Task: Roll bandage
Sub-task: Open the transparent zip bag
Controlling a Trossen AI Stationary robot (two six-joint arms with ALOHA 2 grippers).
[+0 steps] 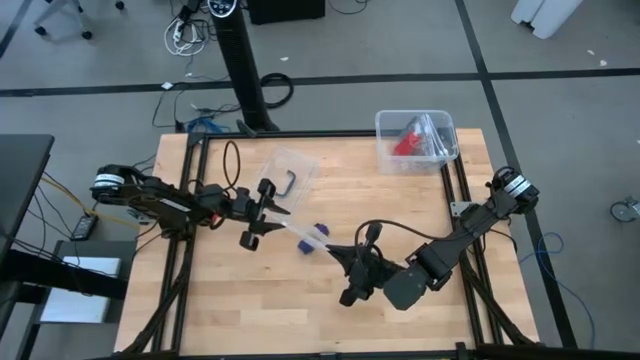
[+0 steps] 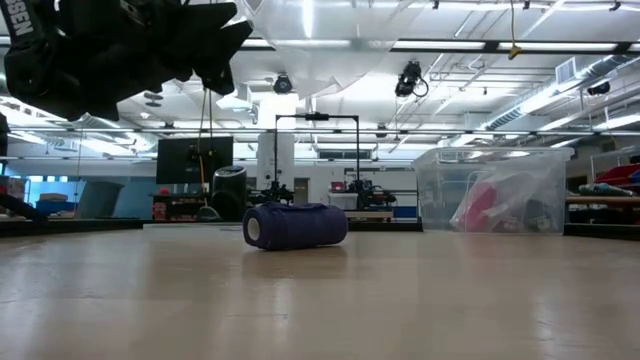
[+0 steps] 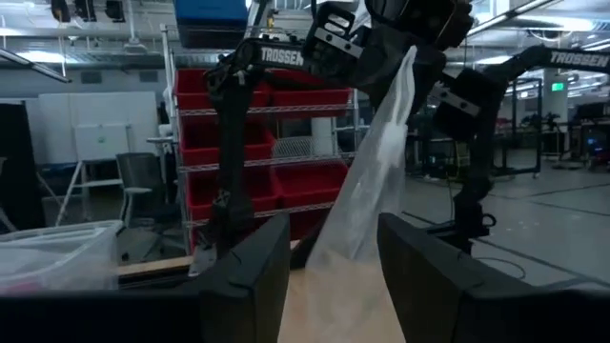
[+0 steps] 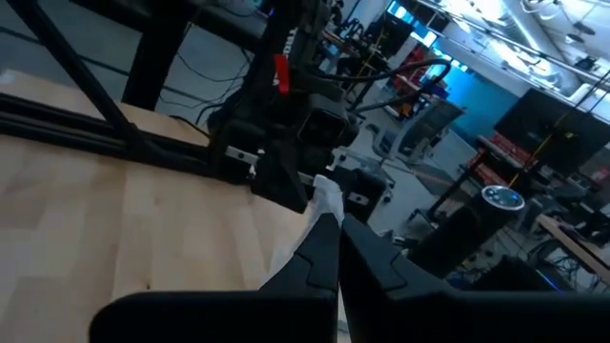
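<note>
Navy fabric bandage point(image 2: 295, 226), cylindrical roll

Navy-blue bandage point(image 2: 295, 226) (rolled), pale wood table point(image 1: 400, 220), red bins point(image 3: 305, 181).

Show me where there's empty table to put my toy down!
The near strip of table, below both arms, is bare wood. So is the far middle, between the clear bag and the plastic bin. The middle is crowded: the right hand holds a clear bag between the left hand's open fingers beside the rolled bandage.
</note>
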